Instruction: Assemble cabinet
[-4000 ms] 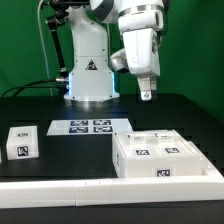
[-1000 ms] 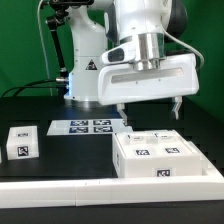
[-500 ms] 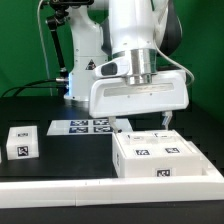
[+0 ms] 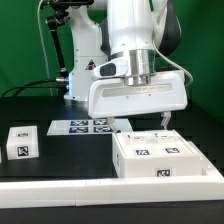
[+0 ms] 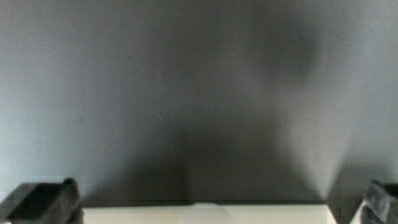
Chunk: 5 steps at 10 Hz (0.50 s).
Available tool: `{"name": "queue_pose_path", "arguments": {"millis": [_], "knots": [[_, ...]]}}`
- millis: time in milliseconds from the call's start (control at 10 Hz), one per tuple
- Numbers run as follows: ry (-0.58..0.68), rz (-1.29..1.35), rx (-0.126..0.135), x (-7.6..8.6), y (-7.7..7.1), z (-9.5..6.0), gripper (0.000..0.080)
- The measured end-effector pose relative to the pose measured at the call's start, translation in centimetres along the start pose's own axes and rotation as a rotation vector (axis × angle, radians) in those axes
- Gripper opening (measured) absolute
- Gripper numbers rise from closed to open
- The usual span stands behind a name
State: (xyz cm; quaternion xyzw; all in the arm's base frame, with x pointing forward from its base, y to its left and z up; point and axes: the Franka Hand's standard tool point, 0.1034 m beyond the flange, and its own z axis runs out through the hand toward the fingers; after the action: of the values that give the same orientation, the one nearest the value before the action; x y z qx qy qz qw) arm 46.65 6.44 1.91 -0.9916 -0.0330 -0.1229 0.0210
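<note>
Beside the cabinet [image 4: 165, 155], toward the exterior view's left, lie the marker board [image 4: 88, 127] and a small tagged block [image 4: 20, 142], both unseen from the wrist view, which shows fingertips [image 5: 39, 200] flanking a pale edge. Over the cabinet's rear edge the gripper [image 4: 139, 122] hangs, jaws fully apart, empty

The arm [image 4: 133, 30] hangs upright, tool [image 4: 140, 122] pointing down at a slight tilt; jaws spread wide

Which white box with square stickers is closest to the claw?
The big cabinet at the exterior view's right, just below the gripper; the small block lies at that view's left.
</note>
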Motion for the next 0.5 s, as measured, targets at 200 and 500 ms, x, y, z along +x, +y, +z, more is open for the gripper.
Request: {"name": "queue_pose_path", "arguments": {"millis": [200, 500], "knots": [[0.009, 0.017, -0.011, 1.3, 1.4, 0.9, 0.0796], [0.029, 0.018, -0.009, 3.1, 1.5, 1.6, 0.0796]]}}
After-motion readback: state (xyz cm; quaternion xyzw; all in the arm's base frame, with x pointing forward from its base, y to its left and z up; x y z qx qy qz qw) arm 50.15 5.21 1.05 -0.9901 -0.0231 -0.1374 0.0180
